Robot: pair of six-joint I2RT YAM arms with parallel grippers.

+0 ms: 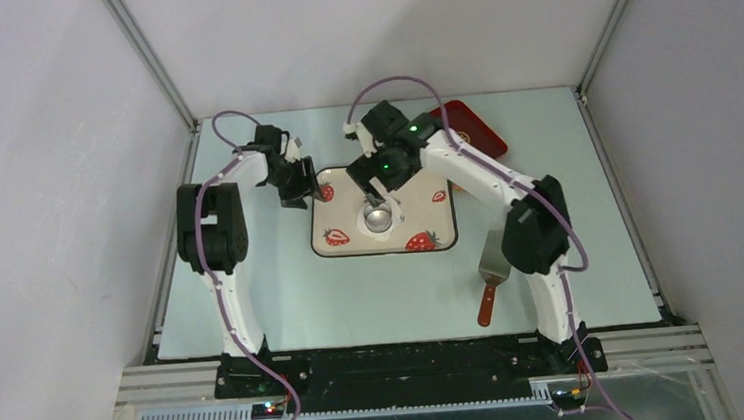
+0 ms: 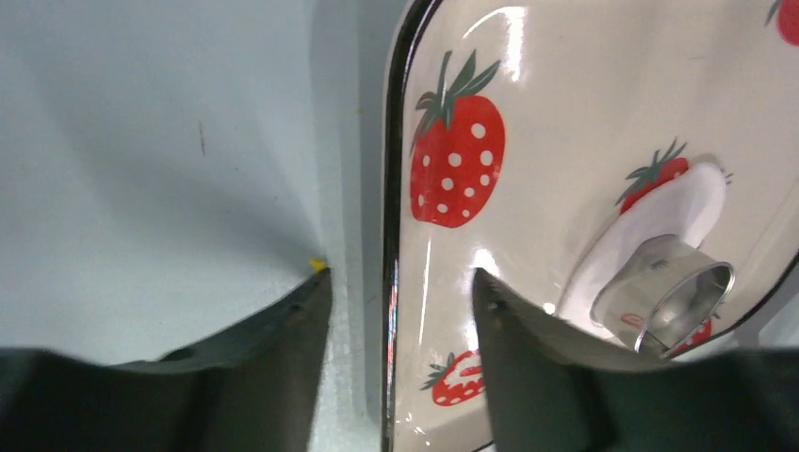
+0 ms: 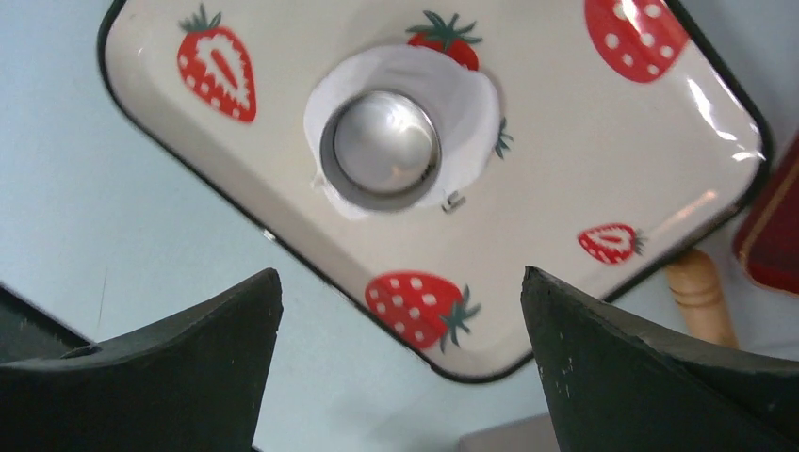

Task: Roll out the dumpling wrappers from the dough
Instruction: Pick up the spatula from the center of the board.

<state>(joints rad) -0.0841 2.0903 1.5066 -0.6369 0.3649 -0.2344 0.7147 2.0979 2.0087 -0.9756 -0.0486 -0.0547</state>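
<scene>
Wrapper below right pincer (seemingly apart)

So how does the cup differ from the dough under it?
The cup is shiny metal; the dough is matte white. The cup stands upright; the dough lies flat, spreading wider than the cup. Both are roundish, on the strawberry tray.

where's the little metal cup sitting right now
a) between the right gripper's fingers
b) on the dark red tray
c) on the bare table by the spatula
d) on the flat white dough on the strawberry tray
d: the right wrist view shows the metal cup standing on the flat white dough, which lies on the strawberry tray.
</scene>
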